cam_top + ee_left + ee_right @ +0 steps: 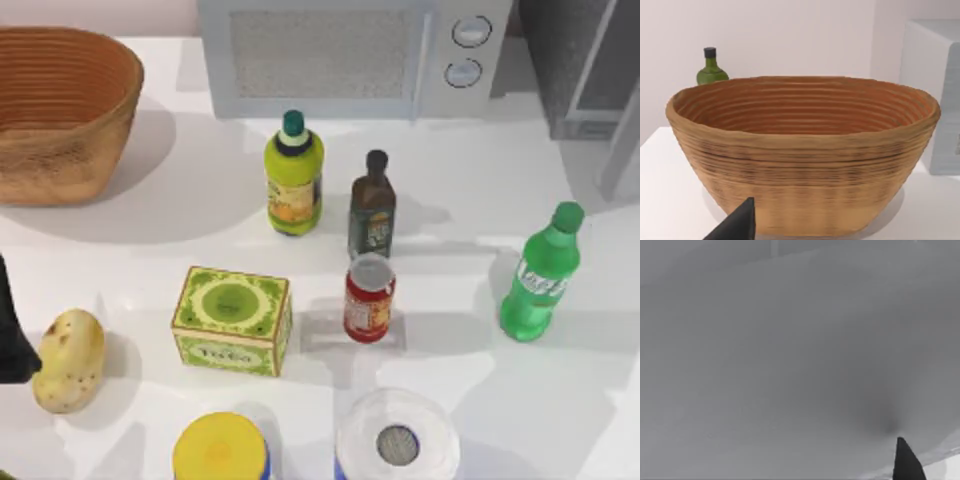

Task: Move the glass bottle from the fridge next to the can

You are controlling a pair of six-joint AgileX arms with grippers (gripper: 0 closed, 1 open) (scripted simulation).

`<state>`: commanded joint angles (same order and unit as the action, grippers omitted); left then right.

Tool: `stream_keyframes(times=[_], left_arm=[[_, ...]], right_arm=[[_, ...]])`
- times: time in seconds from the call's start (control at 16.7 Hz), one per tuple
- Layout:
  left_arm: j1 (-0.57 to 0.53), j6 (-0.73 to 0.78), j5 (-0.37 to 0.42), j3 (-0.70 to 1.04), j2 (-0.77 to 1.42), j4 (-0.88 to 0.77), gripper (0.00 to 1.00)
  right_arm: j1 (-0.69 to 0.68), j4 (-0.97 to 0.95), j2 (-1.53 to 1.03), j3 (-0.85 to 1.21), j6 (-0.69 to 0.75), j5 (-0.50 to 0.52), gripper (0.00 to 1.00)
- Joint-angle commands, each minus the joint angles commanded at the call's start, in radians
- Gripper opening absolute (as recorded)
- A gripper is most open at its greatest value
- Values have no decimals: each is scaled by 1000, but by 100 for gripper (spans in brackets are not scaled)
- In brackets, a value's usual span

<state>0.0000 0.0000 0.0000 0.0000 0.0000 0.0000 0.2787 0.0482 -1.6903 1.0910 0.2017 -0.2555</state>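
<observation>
Green plastic soda bottle (541, 276) stands upright on the table (460, 180) in the top view, right of the can (369, 297) and well apart from it. Left wrist view faces a wicker basket (805, 150); whether either gripper is parted cannot be told. Right wrist view gives grey surface. Judged next: move the right gripper to the fridge to get the glass bottle.

Little can be read here. The green box (232, 320) carries a pale word on its front face, too blurred to make out. The green soda bottle (540, 275) has a white-and-green label with slanted white lettering that cannot be read. The can (369, 298) has a red label, the fat yellow-green bottle (294, 178) an orange-yellow one and the dark bottle (372, 208) a pale one, all with illegible print.
</observation>
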Motion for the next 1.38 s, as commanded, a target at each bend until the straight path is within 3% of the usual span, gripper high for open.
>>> stream_keyframes(times=[0.18, 0.36, 0.78, 1.38], left_arm=[[0, 0, 0, 0, 0, 0, 100], [0, 0, 0, 0, 0, 0, 100], [0, 0, 0, 0, 0, 0, 100], [0, 0, 0, 0, 0, 0, 100]], right_arm=[[-171, -68, 44, -63, -119, 137, 100], [-248, -106, 70, -97, -183, 210, 100], [-236, -98, 33, -63, -182, 220, 100], [-238, -13, -291, 344, -185, 227, 100]])
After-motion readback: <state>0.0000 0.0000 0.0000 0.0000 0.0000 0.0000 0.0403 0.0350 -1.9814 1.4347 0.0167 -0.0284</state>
